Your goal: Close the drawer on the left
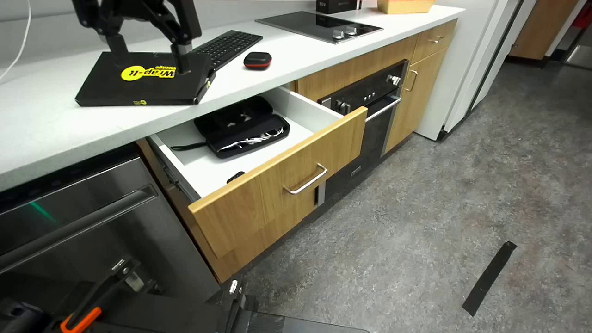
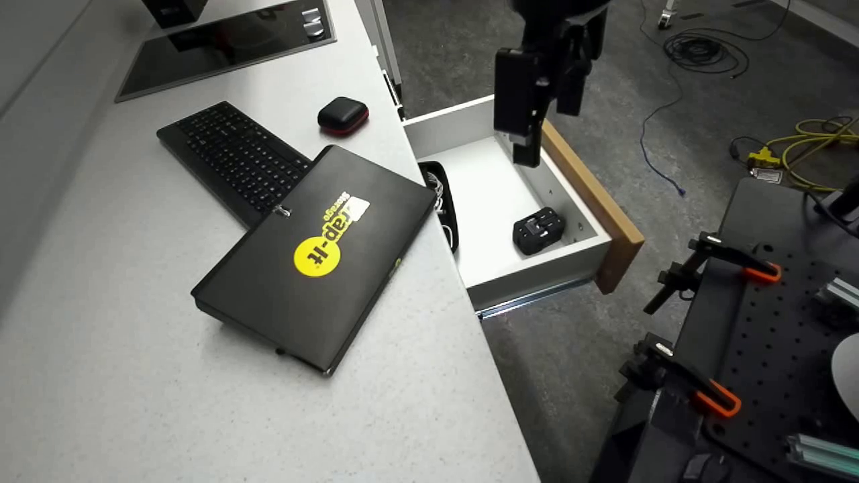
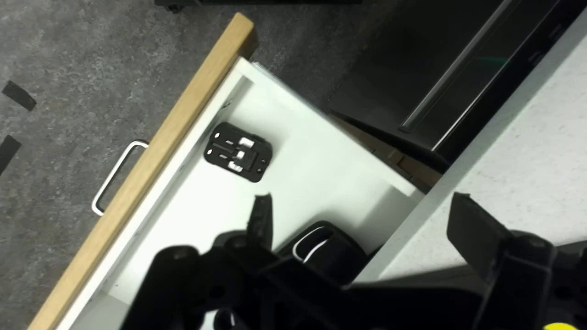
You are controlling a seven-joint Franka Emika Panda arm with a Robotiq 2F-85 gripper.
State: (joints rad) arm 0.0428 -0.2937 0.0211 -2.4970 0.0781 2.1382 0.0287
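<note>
The drawer [image 1: 249,215] is pulled out, with a light wood front and a silver bar handle [image 1: 307,182]. Its white interior shows in an exterior view [image 2: 493,191] and in the wrist view [image 3: 302,174]. Inside are a black case [image 1: 245,129] with white cables and a small black adapter [image 2: 539,230]. My gripper [image 1: 151,58] is open and empty, its fingers wide apart. In an exterior view the gripper [image 2: 549,127] appears in front of the drawer's far part. In the wrist view the gripper [image 3: 361,201] spans drawer and counter edge from above. It touches nothing visibly.
A black box [image 2: 295,288] with a yellow logo, a keyboard [image 2: 235,157] and a small red-black case [image 2: 343,115] lie on the white counter [image 2: 402,402]. A steel appliance [image 1: 106,231] and a black oven [image 1: 370,115] flank the drawer. A black clamped platform [image 2: 772,322] stands opposite.
</note>
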